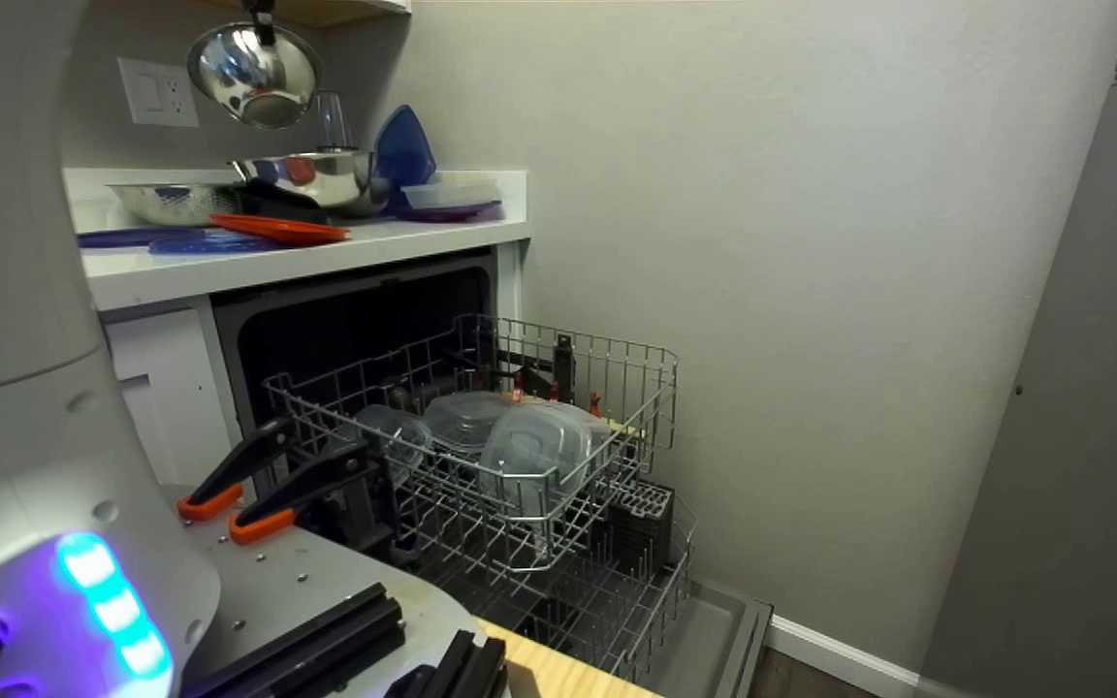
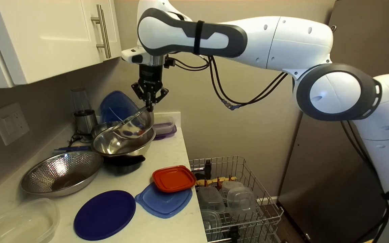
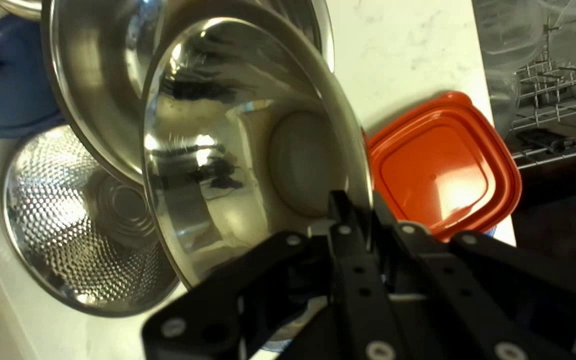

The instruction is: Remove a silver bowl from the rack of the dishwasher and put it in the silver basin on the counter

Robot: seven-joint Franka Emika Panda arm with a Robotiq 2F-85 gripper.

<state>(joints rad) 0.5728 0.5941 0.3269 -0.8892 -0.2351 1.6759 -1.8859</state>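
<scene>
Above the far part of the counter [image 2: 167, 150], the pincer [image 2: 150, 107] has the bowl [image 2: 135, 125] pinched by its rim, so I'd call the first half of the job done: the bowl is out of the rack [image 1: 631, 364] of the dishwasher [image 1: 355, 315], low on the right, where I see clear tubs [image 1: 534, 441]. What's left is the putting in. The bowl hangs tilted, its mouth leaning up and to the left, and in an exterior view it shows higher than the basin [image 2: 111, 143], with a gap between them; from the wrist view the two overlap, though not squarely, and I can't judge whether the bowl is truly over the middle. My guess is that it wants a small shift toward the basin, then lowering until it rests inside, and only then the letting go. That tilt could catch the basin's rim on the way down, or tip the bowl as it comes free of the grip. The colander [image 2: 54, 168], nearer and to the left, is close to the basin, so straying that way is the other slip I'd watch for.
</scene>
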